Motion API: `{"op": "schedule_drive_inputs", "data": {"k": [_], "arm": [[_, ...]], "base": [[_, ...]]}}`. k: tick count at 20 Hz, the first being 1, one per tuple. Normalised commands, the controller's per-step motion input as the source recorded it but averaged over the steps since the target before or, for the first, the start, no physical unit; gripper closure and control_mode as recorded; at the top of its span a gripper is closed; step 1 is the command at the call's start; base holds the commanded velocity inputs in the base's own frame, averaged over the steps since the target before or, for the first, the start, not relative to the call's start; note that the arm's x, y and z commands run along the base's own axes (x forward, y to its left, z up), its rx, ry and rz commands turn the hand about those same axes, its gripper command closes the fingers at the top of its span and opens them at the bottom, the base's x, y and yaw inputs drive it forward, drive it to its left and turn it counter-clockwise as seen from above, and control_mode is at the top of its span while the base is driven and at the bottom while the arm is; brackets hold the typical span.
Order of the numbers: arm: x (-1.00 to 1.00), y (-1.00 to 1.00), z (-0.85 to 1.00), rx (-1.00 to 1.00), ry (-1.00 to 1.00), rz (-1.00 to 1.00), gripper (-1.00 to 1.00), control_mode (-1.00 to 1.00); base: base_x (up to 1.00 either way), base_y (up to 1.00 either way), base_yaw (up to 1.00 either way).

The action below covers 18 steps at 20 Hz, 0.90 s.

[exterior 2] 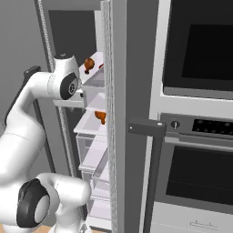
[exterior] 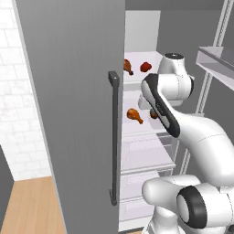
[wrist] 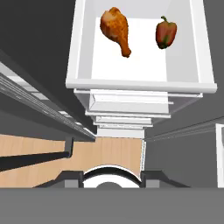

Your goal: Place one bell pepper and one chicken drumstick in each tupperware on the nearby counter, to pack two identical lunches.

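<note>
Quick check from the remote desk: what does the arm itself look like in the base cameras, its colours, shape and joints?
The arm is glossy white, built of thick rounded segments. Dark grey to black bands mark the joints: a long dark strip along the upper link and round dark caps with grey centres on the lower joints. No cables show on it. The right base view shows the same white shell with a dark round cap.

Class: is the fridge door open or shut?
Open. The fridge door stands swung aside, exposing a shelf with a chicken drumstick.
</note>
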Motion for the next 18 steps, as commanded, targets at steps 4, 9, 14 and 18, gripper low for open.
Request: {"op": "schedule_drive_inputs", "data": {"k": [4, 9, 14, 18], "arm": [[0.17, -0.02, -0.13, -0.03, -0.01, 0.0, -1.0, -1.0], [0.2, -0.06, -0.29, -0.02, -0.08, 0.0, -1.0, -1.0], [0.44, 0.0, -0.24, 0.0, -0.11, 0.0, -1.0, -1.0], [0.61, 0.0, -0.24, 0.08, -0.07, 0.01, -1.0, -1.0]], "base": [[0.0, 0.0, 0.0], [0.0, 0.0, 0.0], [0.0, 0.0, 0.0], [0.0, 0.0, 0.0]]}}
